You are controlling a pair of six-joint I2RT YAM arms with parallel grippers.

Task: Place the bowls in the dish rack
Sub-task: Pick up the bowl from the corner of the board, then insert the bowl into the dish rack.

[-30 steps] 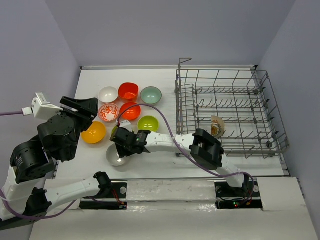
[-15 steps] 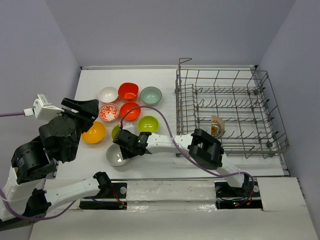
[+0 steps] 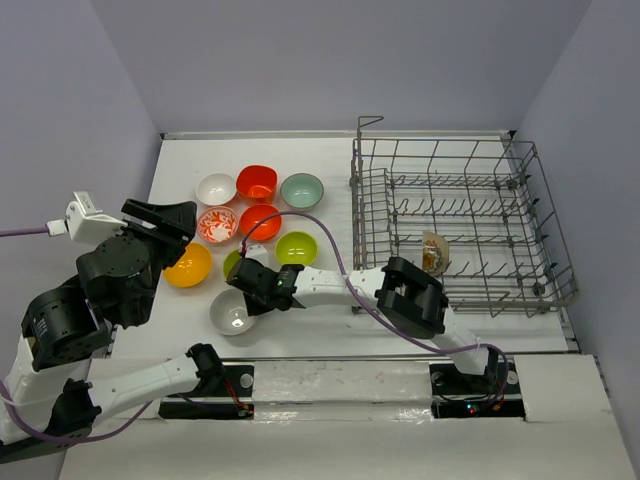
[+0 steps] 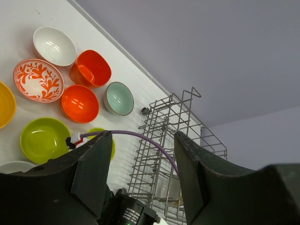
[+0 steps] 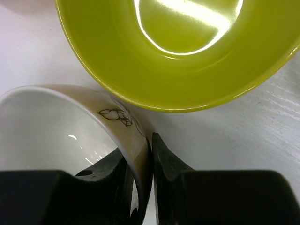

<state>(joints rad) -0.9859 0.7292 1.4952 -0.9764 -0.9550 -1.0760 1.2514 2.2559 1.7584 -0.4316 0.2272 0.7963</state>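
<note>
The right gripper [image 5: 143, 152] is clenched on the rim of a white bowl [image 3: 230, 314], with one finger inside the wall and one outside. In the overhead view this is left of centre, low on the tabletop [image 3: 330, 160]. A lime bowl [image 5: 178, 56] sits just beside the white bowl. The coloured bowls [image 3: 260, 222] cluster above it. The left gripper [image 4: 143, 140] hangs released at the left edge, holding nothing. The dish rack [image 3: 460, 215] stands on the right, with one brownish bowl [image 3: 434, 252] inside.
</note>
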